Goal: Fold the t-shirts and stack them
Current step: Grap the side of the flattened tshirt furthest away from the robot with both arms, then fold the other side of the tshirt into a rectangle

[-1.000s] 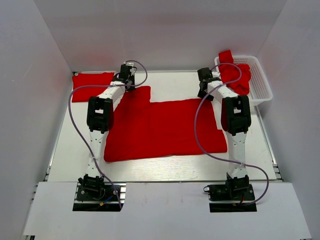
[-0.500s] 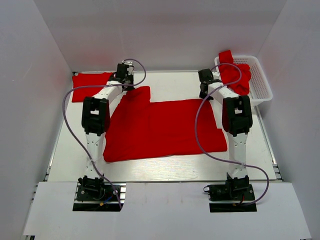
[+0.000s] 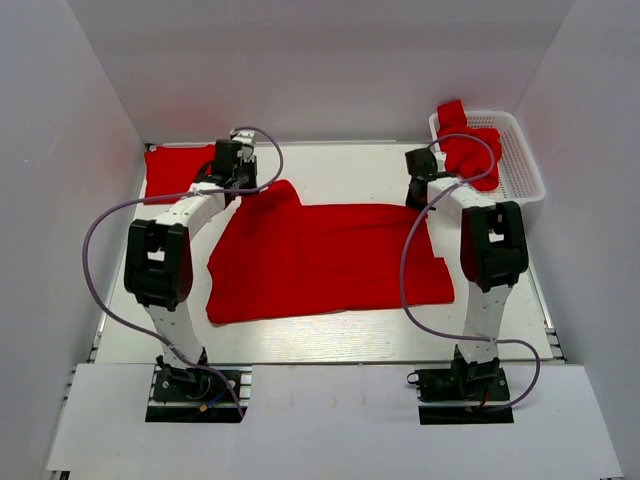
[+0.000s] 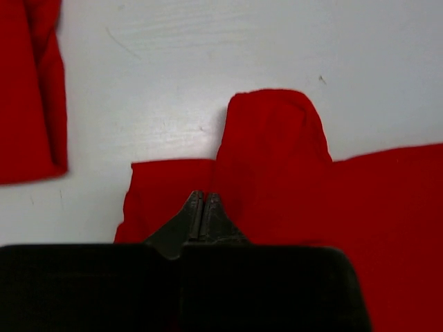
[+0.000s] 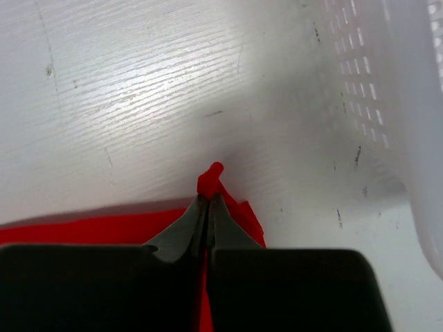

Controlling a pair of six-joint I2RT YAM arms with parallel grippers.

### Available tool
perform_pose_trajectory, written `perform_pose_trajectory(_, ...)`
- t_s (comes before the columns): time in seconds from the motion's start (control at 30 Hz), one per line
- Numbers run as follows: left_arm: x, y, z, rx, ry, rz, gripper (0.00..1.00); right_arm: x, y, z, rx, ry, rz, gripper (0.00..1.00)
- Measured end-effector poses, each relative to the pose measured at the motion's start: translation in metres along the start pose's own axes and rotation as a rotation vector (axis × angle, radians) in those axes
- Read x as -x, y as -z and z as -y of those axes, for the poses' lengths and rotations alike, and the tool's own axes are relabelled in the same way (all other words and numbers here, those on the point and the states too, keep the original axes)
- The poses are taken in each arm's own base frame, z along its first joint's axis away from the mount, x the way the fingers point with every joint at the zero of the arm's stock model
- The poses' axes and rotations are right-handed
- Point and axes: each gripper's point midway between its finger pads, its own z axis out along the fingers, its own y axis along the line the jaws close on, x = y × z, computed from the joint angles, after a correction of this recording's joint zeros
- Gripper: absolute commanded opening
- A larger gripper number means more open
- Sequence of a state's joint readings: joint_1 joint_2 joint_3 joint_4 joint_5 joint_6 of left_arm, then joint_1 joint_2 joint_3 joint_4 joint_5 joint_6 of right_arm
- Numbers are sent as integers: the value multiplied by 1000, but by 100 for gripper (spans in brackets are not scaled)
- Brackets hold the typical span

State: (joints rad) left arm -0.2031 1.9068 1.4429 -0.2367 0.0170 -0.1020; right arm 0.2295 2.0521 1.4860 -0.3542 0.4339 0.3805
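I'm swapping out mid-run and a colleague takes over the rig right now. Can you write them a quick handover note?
Grippers: the left gripper is shut, pinching the spread shirt at its far left sleeve. The right gripper is shut on that shirt's far right corner, with a nub of cloth poking past the tips.
Things: the spread shirt lies mid-table. The folded shirt is in the far left corner. The basket shirts are bunched in the basket, far right.
Done: one shirt is folded, and this one is laid out and gripped.
Left: fold it, stack it on the folded shirt, then do the basket shirts.
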Motion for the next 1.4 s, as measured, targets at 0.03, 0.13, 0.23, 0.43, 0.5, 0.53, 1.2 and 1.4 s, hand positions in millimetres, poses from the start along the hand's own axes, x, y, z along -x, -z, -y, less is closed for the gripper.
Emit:
perform_pose_trajectory(0.03, -5, 6, 1, -5, 2, -4, 0, 0, 3, 0, 6, 0, 6, 0)
perform_pose_trajectory(0.13, -21, 26, 4, -25, 14, -20, 0, 1, 12, 2, 28, 7, 23, 0)
perform_pose_trajectory(0.23, -37, 48, 8, -44, 51, -29, 0, 4, 21, 0, 62, 15, 48, 0)
perform_pose_trajectory(0.43, -59, 98, 16, -79, 140, -20, 0, 12, 41, -6, 151, 43, 103, 0)
perform_pose_trajectory(0.5, -61, 114, 17, -84, 162, -1, 0, 15, 47, -8, 178, 48, 122, 0)
perform_pose_trajectory(0.53, -62, 122, 18, -86, 171, 7, 0, 16, 49, -9, 189, 50, 129, 0)
perform_pose_trajectory(1.2, -99, 203, 24, -106, 281, 3, 0, 24, 90, -1, 256, 73, 212, 0)
perform_pose_trajectory(1.4, -127, 211, 22, -85, 306, -80, 0, 12, 96, 7, 247, 79, 199, 0)
